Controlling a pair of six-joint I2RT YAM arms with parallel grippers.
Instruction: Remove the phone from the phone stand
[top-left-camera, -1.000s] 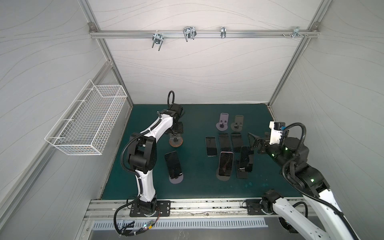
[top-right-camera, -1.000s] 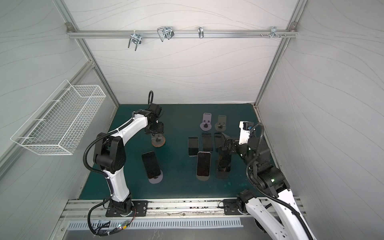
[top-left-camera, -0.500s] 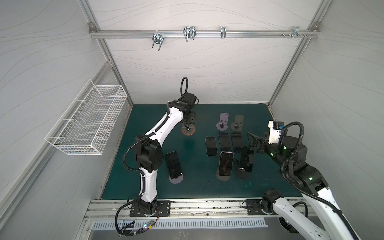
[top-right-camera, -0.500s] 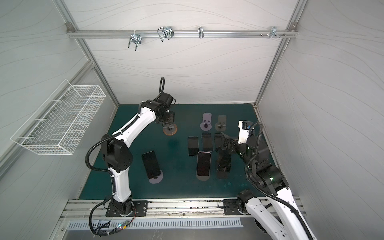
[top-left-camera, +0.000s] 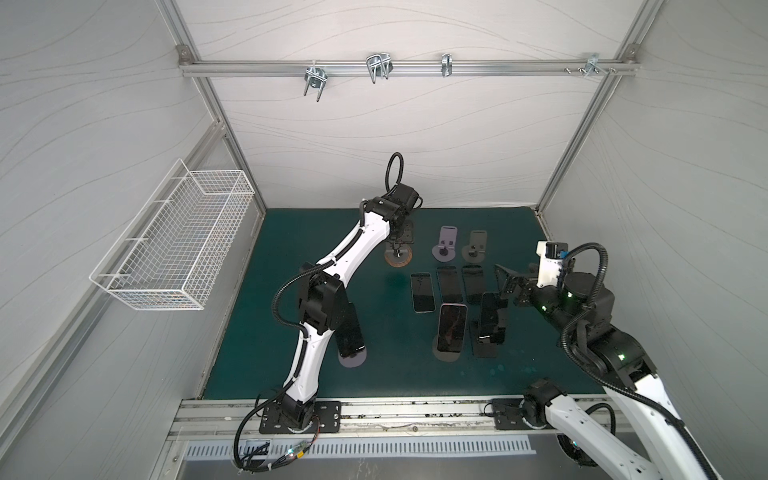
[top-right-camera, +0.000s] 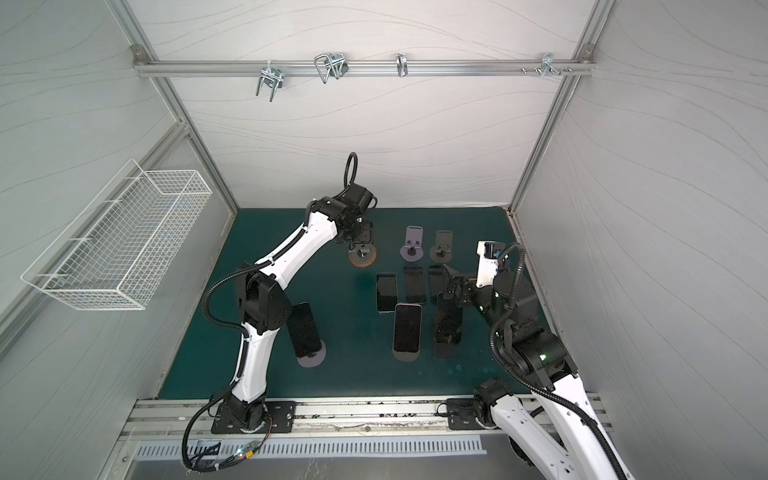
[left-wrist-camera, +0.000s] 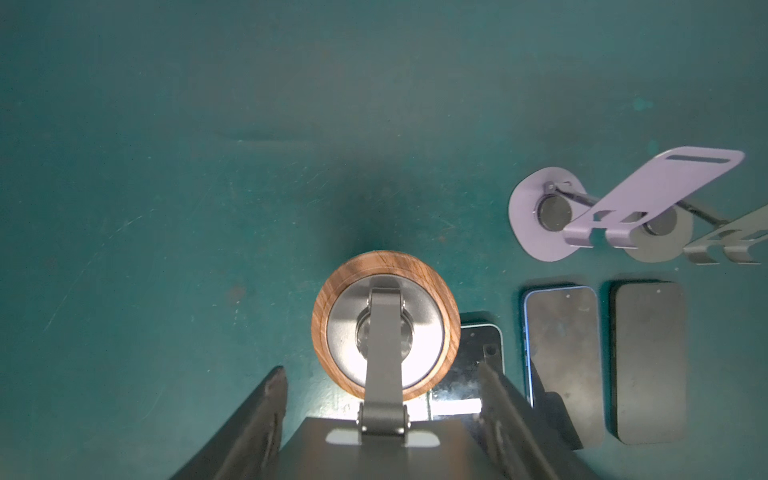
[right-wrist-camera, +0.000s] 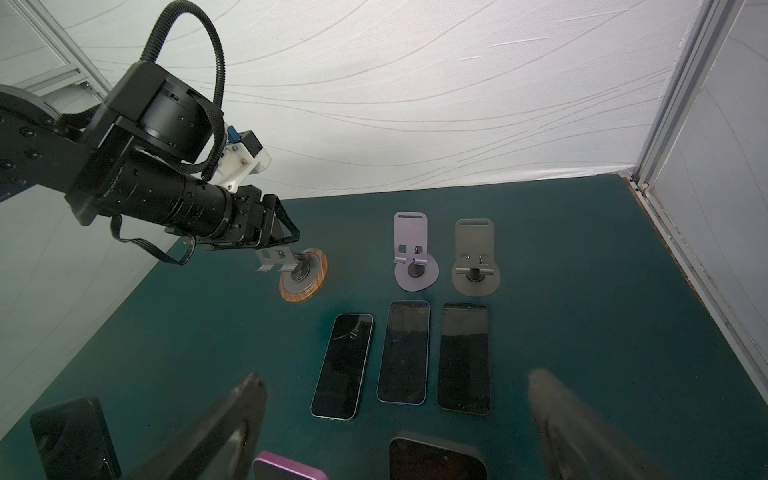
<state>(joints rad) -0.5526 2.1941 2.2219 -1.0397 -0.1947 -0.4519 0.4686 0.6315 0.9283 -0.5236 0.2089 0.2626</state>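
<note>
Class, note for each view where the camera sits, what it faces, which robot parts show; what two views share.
Top views: high in front, looking down at the green mat; left arm and right arm show.
Left wrist: on the left arm, looking down at the wood-rimmed stand; left claw grips it.
Right wrist: on the right arm, facing the back wall; open right claw shows.
Shared: both wrist views show the purple stand.
</note>
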